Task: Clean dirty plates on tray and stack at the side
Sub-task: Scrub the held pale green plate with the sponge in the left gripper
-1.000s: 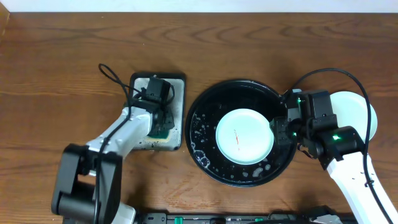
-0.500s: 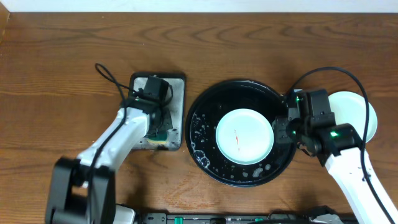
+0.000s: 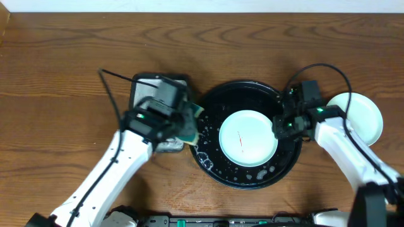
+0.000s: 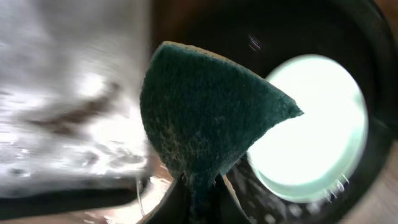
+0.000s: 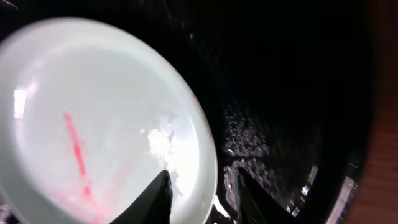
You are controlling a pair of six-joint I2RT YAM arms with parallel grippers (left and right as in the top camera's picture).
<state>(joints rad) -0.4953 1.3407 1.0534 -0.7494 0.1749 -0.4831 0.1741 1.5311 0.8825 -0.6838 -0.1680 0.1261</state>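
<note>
– On the desk (image 3: 63, 63), what lies where?
– At the centre is a round black tray (image 3: 211, 165), wet and flecked with suds. A mint plate (image 3: 252, 148) lies flat in it, with a thin red streak across its middle. A second plate (image 3: 366, 120) sits on the desk to the right, outside the tray.
– And the arms?
– The left fingers (image 4: 168, 208) are closed on a green sponge (image 4: 205, 118) at the tray's left rim, short of the plate and beside a grey tray (image 3: 146, 85). The right fingers (image 5: 155, 202) stand apart, astride the plate's right rim. One is over the plate and one over the tray floor, and I see no clamp.
– How will the plate handle?
– It is likely stiff, light and breakable, and slick with water. The rim is the only place to hold it. A pinch there should steady it while the soft sponge, which will squash under pressure, wipes the streak. With too loose a hold, it may skate across the glossy tray.
</note>
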